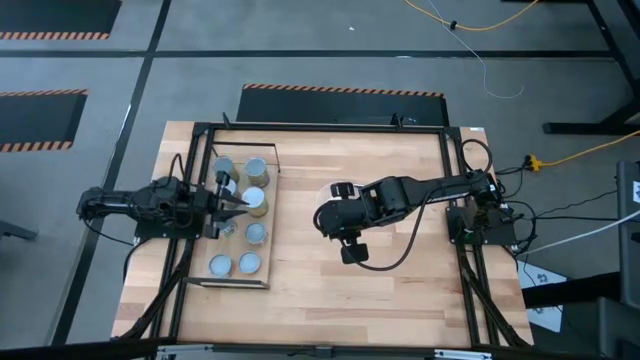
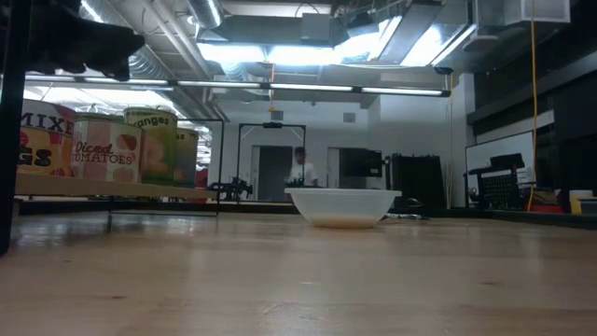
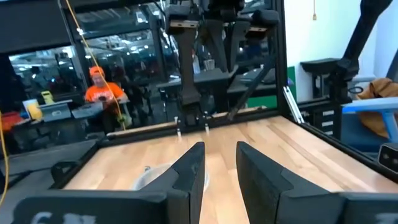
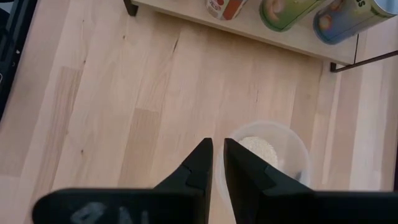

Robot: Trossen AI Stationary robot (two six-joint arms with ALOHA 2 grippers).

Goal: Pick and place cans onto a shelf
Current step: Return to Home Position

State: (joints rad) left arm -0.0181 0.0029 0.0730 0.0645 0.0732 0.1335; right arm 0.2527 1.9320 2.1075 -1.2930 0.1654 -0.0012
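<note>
Where the high view hides it, bowl [image 4: 267, 155] under right pincer [image 4: 218, 152], fingers narrowly apart, empty.

A: What is sitting out on the counter [image 1: 400, 280] besides the main items?

B: A clear bowl [image 2: 342, 206] is resting on the light wood near the middle, and it is holding pale grains [image 4: 258, 149].

A: Anything going on beyond the counter?

B: A person in an orange top [image 3: 102, 93] is sitting at a desk, and yellow cable [image 1: 590, 150] is trailing across the grey floor [image 1: 330, 50].
</note>
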